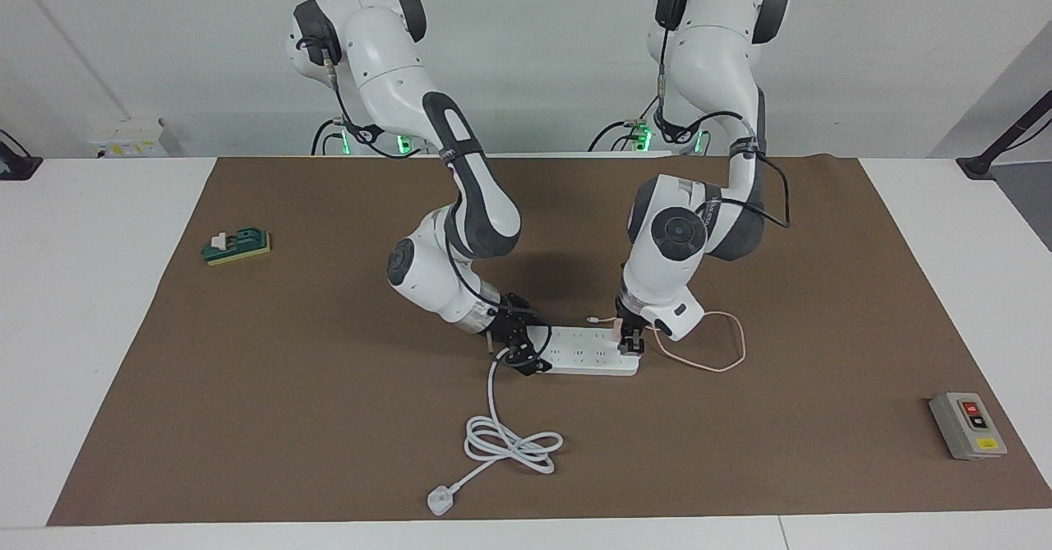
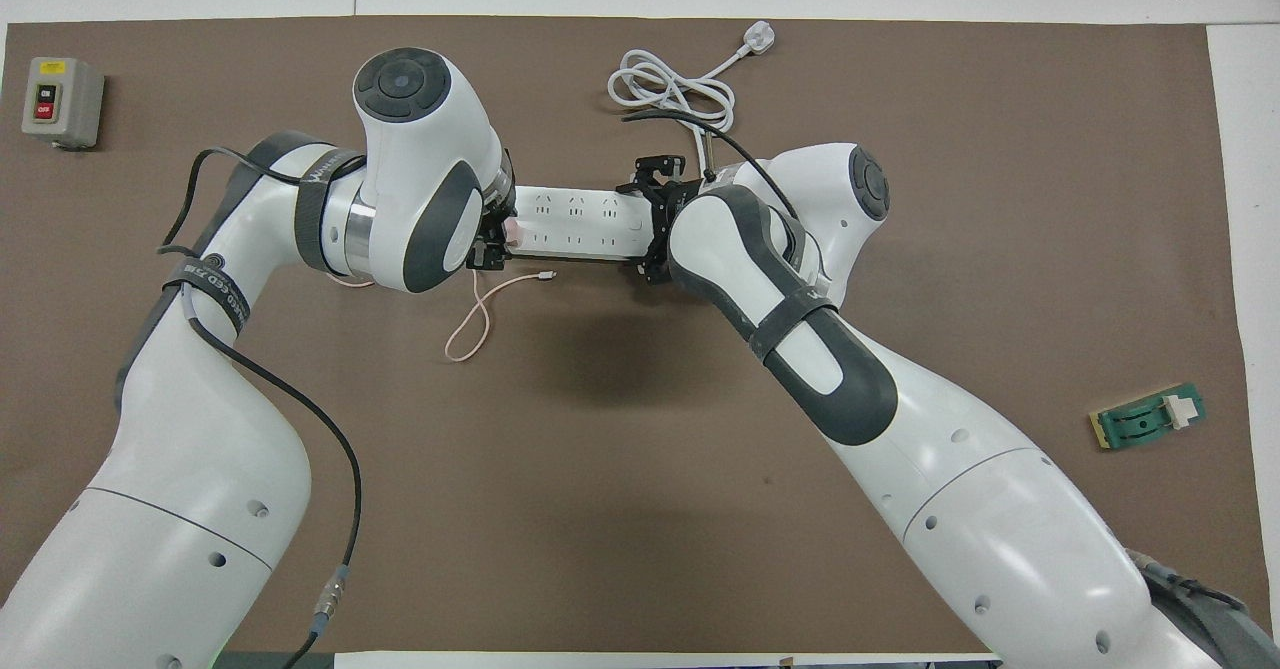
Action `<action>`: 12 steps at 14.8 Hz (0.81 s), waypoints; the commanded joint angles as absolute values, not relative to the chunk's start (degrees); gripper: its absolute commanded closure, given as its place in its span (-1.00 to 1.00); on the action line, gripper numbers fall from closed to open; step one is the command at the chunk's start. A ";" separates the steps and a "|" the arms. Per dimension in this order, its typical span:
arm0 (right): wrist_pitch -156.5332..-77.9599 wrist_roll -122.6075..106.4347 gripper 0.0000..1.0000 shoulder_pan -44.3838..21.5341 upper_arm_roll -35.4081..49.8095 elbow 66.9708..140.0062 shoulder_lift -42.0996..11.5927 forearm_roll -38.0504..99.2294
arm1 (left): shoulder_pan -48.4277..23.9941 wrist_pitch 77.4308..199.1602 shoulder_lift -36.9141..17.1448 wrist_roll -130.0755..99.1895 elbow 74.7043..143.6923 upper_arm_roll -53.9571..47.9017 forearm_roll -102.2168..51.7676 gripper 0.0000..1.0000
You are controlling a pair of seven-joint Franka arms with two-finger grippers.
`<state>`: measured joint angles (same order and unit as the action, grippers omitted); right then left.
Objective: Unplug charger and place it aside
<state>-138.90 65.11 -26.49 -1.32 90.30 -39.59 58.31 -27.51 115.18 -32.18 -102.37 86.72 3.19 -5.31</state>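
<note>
The white power strip (image 1: 585, 351) (image 2: 575, 221) lies mid-table on the brown mat (image 1: 329, 418). The pale-pink charger (image 1: 617, 333) (image 2: 512, 232) sits plugged into the strip's end toward the left arm. Its thin pink cable (image 1: 723, 365) (image 2: 468, 334) loops over the mat beside that end. My left gripper (image 1: 629, 341) (image 2: 492, 249) is down on the charger, fingers closing around it. My right gripper (image 1: 518, 346) (image 2: 652, 217) clamps the strip's cord end, one finger on each long side.
The strip's thick white cord (image 1: 509, 441) (image 2: 668, 84) coils farther from the robots and ends in a white plug (image 1: 440, 501) (image 2: 760, 39). A grey button box (image 1: 967, 425) (image 2: 60, 99) sits toward the left arm's end. A green block (image 1: 237, 246) (image 2: 1150, 419) lies toward the right arm's end.
</note>
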 commanded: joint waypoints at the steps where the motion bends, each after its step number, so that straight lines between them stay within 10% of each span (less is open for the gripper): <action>1: -142.21 61.26 1.00 -26.02 -1.05 88.77 -42.63 59.94 | -29.00 116.11 -30.59 -103.53 89.03 3.78 -1.95 1.00; 12: -142.29 61.26 1.00 -26.02 -1.05 88.86 -42.63 59.94 | -29.18 115.66 -30.67 -103.54 89.03 3.78 -1.41 1.00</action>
